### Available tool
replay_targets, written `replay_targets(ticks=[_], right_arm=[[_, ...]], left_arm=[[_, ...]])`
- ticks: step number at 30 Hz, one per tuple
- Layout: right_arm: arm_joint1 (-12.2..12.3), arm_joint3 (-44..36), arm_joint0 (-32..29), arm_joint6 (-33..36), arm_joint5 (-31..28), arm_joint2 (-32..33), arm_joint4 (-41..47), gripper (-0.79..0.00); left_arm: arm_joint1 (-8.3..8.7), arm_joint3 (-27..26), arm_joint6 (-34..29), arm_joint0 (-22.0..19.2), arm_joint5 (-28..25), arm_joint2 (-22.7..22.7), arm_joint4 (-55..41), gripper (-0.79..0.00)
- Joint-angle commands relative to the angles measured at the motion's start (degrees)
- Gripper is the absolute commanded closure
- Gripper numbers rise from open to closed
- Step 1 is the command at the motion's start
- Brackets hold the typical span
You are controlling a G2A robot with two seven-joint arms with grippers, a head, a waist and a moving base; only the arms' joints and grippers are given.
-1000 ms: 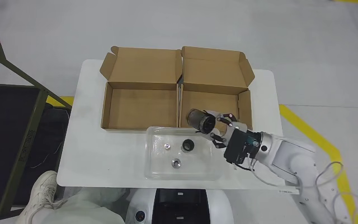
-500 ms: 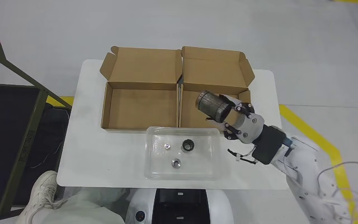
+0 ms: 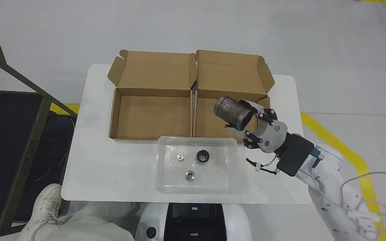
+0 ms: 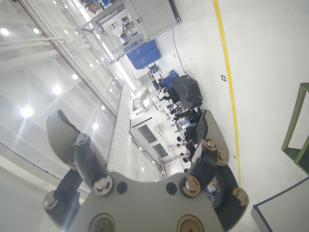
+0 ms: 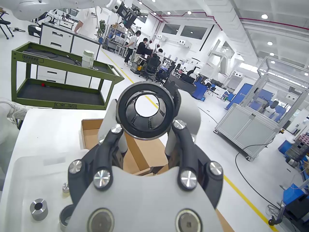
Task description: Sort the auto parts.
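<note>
Pinching a dark, hollow metal cylinder point(image 3: 231, 111) between its fingers, the robot's right claw point(image 3: 246, 120) holds the part on its side in the air above the right box point(image 3: 207, 123). This is one of two cardboard boxes set touching side by side on the far half of the white surface point(image 3: 96, 150), flaps folded back. The left box point(image 3: 151, 115) shows only its bare brown floor.

From the right wrist view, the cylinder point(image 5: 144, 131) presents its round mouth to the camera, the claw point(image 5: 147, 113) clamped on either flank.

Just in front of the boxes, nearer the robot, sits a clear plastic tray point(image 3: 224, 176) with three smaller parts lying apart from one another: a dark ring point(image 3: 202, 156), a tiny silver piece point(image 3: 179, 157) beside it, and a silver bushing point(image 3: 189, 176) closer to the robot.

The left claw point(image 4: 131, 131) is seen against the hall's ceiling and floor, its fingers spread wide with nothing between them.
</note>
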Motion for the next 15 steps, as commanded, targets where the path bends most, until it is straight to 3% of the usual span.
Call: replay_targets(ticks=[1, 15], right_arm=[[-0.04, 0.34, 0.31, 0.17, -0.26, -0.07, -0.02, 0.000], [-0.65, 2.26, 1.81, 4.79, 0.09, -2.35, 1.23, 0.000]], left_arm=[[0.00, 0.00, 0.00, 0.00, 0.00, 0.00, 0.00, -0.785], [0.00, 0.00, 0.00, 0.00, 0.00, 0.00, 0.00, -0.785]])
